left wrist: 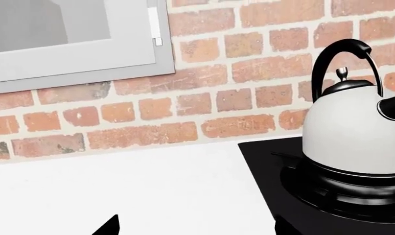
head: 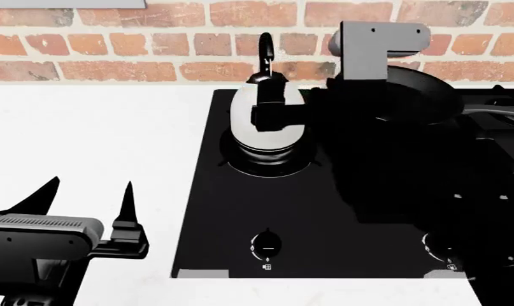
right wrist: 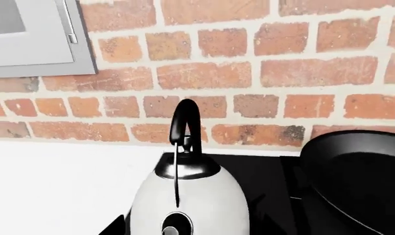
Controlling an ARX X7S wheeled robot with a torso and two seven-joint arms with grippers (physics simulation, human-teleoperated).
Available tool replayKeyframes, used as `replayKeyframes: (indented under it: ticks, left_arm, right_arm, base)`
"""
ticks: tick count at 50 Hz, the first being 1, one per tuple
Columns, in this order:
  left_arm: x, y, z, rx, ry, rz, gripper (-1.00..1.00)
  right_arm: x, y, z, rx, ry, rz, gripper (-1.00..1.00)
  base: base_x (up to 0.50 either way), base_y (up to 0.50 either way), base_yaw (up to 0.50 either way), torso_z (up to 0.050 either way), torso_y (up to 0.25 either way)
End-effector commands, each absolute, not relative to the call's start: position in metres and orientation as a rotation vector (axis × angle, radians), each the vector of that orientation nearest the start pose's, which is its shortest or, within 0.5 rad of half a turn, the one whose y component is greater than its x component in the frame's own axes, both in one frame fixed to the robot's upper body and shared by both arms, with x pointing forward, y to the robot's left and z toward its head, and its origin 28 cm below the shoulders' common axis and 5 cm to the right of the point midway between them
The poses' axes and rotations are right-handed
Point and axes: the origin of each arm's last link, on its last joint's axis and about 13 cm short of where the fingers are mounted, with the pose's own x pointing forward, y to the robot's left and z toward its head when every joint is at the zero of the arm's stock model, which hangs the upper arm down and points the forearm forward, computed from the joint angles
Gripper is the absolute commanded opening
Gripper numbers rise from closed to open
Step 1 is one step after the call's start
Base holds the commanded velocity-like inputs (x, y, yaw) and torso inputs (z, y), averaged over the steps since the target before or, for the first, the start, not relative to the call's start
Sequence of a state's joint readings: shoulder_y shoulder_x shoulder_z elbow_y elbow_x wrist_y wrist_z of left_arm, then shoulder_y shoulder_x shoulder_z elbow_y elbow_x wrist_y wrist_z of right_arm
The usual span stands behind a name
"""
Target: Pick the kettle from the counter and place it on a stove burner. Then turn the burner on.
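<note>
Your white egg-shaped kettle (head: 268, 115) sits on the wide round black burner (head: 269, 159), right end effector (head: 269, 116) apparently against it, grip unclear. Left end effector (head: 91, 207) hangs spread. Next: the round knob (head: 267, 243) at six o'clock.

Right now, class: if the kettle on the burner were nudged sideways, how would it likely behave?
The kettle looks rigid, so it probably would not flex. Its tall egg shape and high arched handle suggest it could tip. Sitting on the stove burner grate, it may catch rather than slide.
</note>
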State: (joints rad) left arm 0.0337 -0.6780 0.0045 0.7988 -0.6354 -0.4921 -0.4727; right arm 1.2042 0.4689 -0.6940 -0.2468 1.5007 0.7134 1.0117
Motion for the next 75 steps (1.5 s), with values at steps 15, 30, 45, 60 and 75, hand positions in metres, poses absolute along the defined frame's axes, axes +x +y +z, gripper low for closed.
replayKeyframes:
  ticks: [15, 30, 45, 60, 75]
  left_arm:
    - [0.171, 0.261, 0.152, 0.113, -0.153, -0.001, 1.00]
    - [0.170, 0.261, 0.154, 0.111, -0.154, 0.002, 1.00]
    - [0.169, 0.261, 0.152, 0.104, -0.155, 0.004, 1.00]
    - [0.169, 0.261, 0.149, 0.101, -0.147, 0.005, 1.00]
    - [0.170, 0.261, 0.146, 0.097, -0.140, 0.007, 1.00]
  right_arm:
    - [0.173, -0.070, 0.248, 0.072, 0.179, 0.202, 1.00]
    - [0.145, -0.077, 0.227, 0.064, 0.310, 0.184, 1.00]
    - [0.135, -0.077, 0.207, 0.055, 0.387, 0.184, 1.00]
    - [0.130, -0.072, 0.191, 0.063, 0.444, 0.236, 1.00]
    - [0.128, -0.061, 0.191, 0.032, 0.440, 0.308, 1.00]
  base:
    - [0.00, 0.00, 0.00, 0.000, 0.000]
    - [0.00, 0.00, 0.00, 0.000, 0.000]
    - [0.00, 0.00, 0.00, 0.000, 0.000]
    - [0.00, 0.00, 0.00, 0.000, 0.000]
    - [0.00, 0.00, 0.00, 0.000, 0.000]
